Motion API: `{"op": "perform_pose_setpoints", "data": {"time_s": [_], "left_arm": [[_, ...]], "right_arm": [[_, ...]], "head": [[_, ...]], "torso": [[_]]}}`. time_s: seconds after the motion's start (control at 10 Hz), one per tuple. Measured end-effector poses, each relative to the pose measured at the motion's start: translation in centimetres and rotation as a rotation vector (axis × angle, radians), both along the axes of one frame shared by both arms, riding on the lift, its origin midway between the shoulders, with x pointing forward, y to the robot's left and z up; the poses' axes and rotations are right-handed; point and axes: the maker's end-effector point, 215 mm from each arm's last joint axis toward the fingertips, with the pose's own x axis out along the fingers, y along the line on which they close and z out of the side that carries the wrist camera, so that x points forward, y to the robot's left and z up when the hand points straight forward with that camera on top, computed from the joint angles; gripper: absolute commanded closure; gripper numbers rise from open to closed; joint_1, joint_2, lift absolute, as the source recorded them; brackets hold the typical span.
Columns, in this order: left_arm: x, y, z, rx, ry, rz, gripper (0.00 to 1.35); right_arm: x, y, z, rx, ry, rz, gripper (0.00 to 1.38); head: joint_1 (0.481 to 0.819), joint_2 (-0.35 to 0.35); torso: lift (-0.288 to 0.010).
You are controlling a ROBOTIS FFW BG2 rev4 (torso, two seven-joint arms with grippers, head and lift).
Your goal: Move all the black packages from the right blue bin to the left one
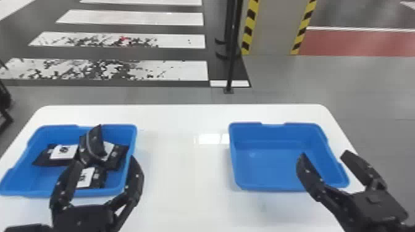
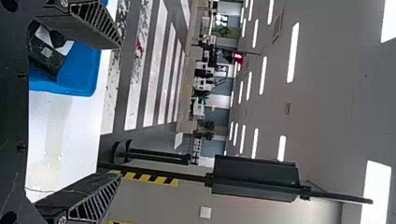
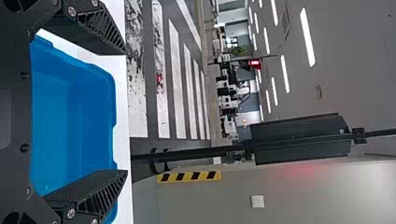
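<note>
Black packages (image 1: 55,159), creased and pillow-shaped with flat white labels, lay overlapped in the left blue bin (image 1: 40,180), one tilted upright across the others. The right blue bin (image 1: 278,163), a round-cornered tray with smooth walls, sat well apart on the glossy white surface (image 1: 185,160). The left gripper (image 1: 105,159) and right gripper (image 1: 323,154) each held their jaws open; slatted, wedge-shaped tips appeared in both wrist views.

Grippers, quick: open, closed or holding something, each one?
Left gripper: open, nothing between its jaws.
Right gripper: also open, nothing held.
</note>
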Motion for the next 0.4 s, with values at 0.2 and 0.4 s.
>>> {"op": "perform_pose_setpoints", "data": {"time_s": [0.2,0.4], "left_arm": [[0.00,-0.09,-0.02,0.000,0.001,-0.003,0.06],[0.02,-0.22,0.04,0.000,-0.001,-0.006,0.06]], "right_arm": [[-0.02,-0.13,-0.02,-0.001,0.001,-0.002,0.13],[-0.01,-0.21,-0.01,-0.003,0.000,-0.003,0.13]], "head": [[0.695,-0.050],[0.695,-0.054]], "torso": [[-0.132],[-0.132]]}}
